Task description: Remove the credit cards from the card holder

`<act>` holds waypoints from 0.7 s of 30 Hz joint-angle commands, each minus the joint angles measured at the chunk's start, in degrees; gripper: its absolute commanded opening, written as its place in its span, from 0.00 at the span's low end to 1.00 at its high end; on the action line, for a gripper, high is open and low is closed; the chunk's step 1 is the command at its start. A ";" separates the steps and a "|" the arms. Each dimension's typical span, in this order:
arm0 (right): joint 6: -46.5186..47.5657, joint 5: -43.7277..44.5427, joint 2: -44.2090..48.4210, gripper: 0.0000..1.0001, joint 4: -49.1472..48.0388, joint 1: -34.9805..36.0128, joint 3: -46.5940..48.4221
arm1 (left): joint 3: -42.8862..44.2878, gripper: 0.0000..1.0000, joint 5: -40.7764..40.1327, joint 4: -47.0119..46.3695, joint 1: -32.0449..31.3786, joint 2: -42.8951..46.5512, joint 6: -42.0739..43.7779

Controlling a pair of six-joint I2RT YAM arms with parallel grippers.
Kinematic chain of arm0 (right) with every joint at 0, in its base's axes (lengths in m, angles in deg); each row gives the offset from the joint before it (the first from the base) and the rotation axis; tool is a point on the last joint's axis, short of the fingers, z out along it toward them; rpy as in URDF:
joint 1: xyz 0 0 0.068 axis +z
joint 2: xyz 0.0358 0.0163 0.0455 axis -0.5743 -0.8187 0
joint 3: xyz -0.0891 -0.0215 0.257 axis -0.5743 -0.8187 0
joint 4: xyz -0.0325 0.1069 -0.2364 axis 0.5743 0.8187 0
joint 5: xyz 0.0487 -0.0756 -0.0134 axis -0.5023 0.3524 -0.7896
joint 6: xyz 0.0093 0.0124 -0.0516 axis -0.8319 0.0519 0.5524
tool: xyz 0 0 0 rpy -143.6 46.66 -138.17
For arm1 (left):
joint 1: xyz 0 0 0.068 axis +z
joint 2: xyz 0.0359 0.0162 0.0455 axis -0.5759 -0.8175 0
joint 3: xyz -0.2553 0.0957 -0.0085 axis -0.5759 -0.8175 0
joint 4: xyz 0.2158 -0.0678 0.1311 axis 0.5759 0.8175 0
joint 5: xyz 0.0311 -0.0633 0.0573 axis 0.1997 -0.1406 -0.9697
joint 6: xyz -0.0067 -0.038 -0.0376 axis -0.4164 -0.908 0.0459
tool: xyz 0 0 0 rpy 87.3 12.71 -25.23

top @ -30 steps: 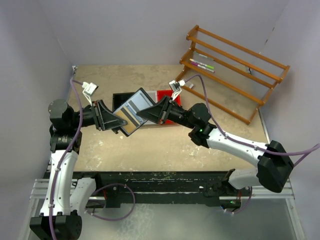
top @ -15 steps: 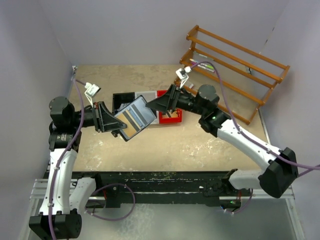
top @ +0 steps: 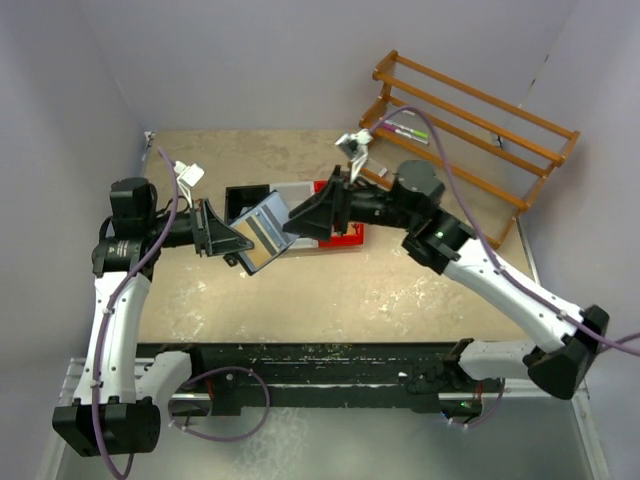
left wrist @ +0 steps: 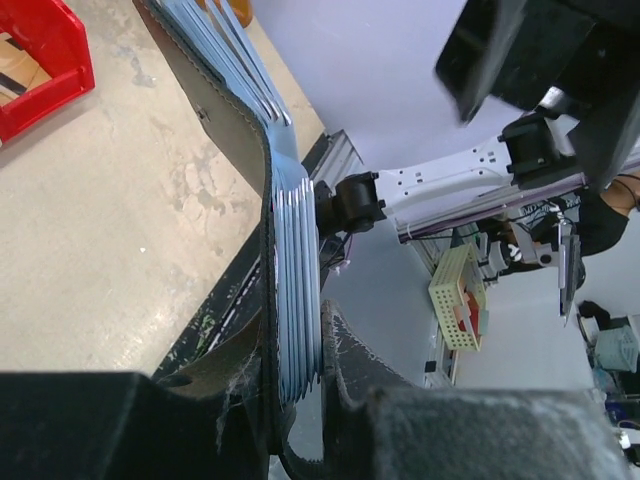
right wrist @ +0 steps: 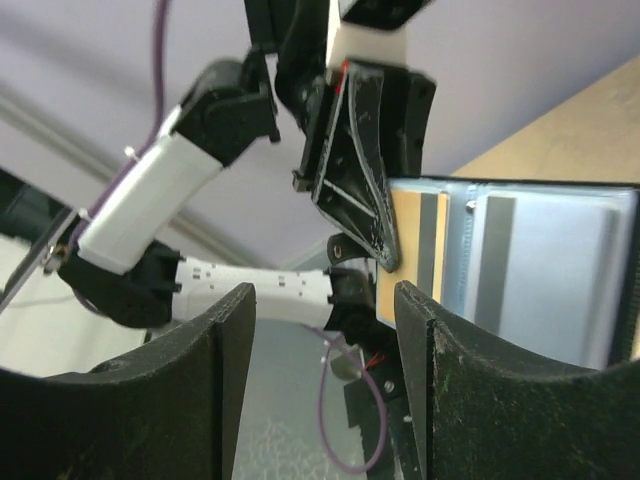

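The left hand (top: pixel 230 246) clamps one end of the open card holder (top: pixel 260 235). Its long axis points toward the right hand (top: pixel 293 222), open-fingered just beside the free end's credit cards (right wrist: pixel 545 265).

Between left tool (top: pixel 234 244) and right tool (top: pixel 294 222), card holder (top: pixel 263 231).
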 commanded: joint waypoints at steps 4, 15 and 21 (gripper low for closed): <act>3.71 -4.69 -8.74 0.58 2.08 4.04 5.12 | 2.55 0.13 2.86 0.42 0.14 1.57 3.22; 3.40 -8.27 -12.44 0.52 0.34 4.68 4.32 | 2.57 0.14 4.67 0.54 0.14 1.68 3.75; 2.04 -8.45 -14.91 0.39 -2.20 6.13 4.09 | 2.64 0.26 4.26 0.38 0.14 1.47 3.34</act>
